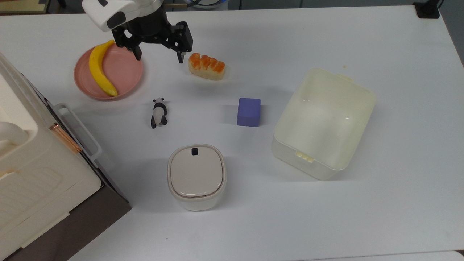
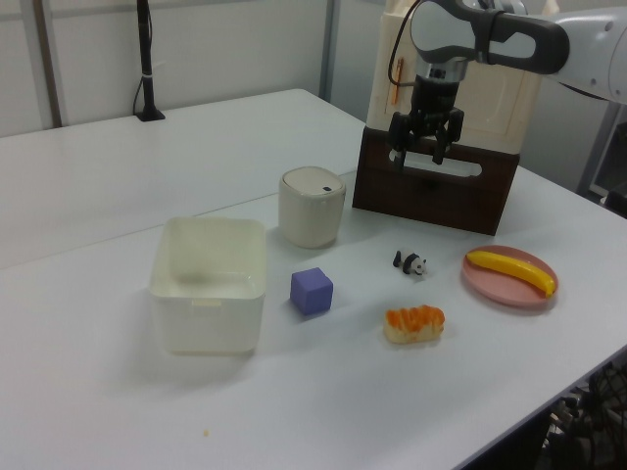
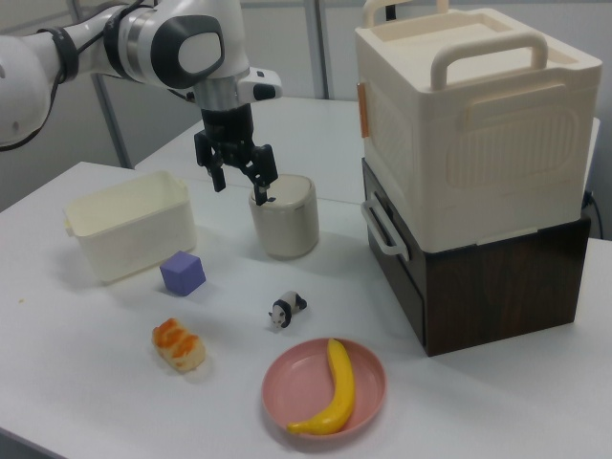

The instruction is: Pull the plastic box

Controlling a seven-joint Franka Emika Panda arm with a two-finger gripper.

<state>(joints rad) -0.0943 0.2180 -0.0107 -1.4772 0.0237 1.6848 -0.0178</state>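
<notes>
Bread piece nearest; plastic box (image 1: 323, 123) beside purple block (image 1: 248, 111).

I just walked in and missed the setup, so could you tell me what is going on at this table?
A Panda arm is meant to pull the plastic box, but has not reached it yet. Its pincer hangs open and empty in the air, above the table between the pink plate with the banana and the bread piece. The box sits lidless and untouched at the top view's right, beside the purple block.
</notes>
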